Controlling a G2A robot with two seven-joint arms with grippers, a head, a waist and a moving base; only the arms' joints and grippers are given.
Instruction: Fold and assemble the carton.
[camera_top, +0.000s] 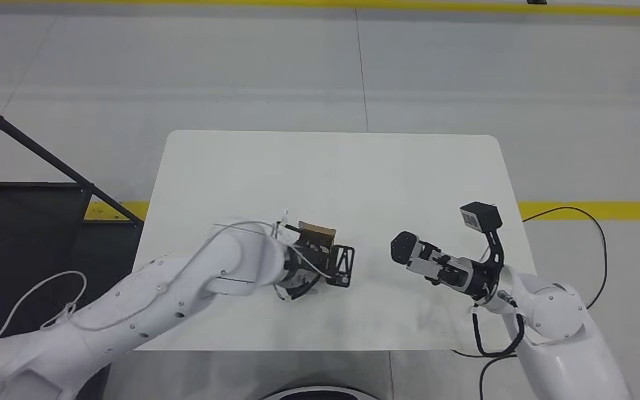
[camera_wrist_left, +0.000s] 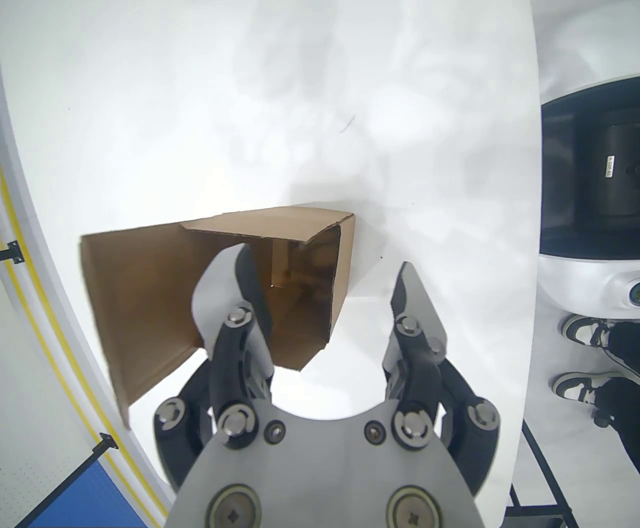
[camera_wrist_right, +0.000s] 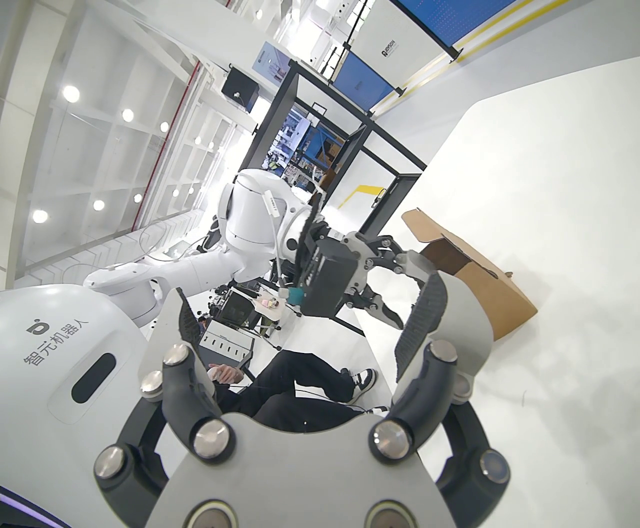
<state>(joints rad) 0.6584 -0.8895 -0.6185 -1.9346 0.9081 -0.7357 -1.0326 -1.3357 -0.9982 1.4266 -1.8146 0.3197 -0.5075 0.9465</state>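
Note:
A brown carton (camera_wrist_left: 150, 295) lies on its side on the white table (camera_top: 400, 180), its open end facing my left gripper (camera_wrist_left: 325, 280), one wide flap spread outward. That gripper is open: one fingertip (camera_wrist_left: 240, 280) sits at the carton's mouth, the other stands apart over bare table. From above, the carton (camera_top: 318, 232) lies just beyond the left gripper (camera_top: 340, 265), near the middle of the table. My right gripper (camera_top: 400, 247) hovers open to the right, a short gap away, holding nothing. The right wrist view looks past its own gripper (camera_wrist_right: 305, 310) at the carton (camera_wrist_right: 480, 280) and left gripper (camera_wrist_right: 380, 285).
The table's near edge (camera_top: 300, 350) runs close below both arms. A black frame and panel (camera_top: 40, 230) stand off the table's left side. The far half of the table is bare white surface.

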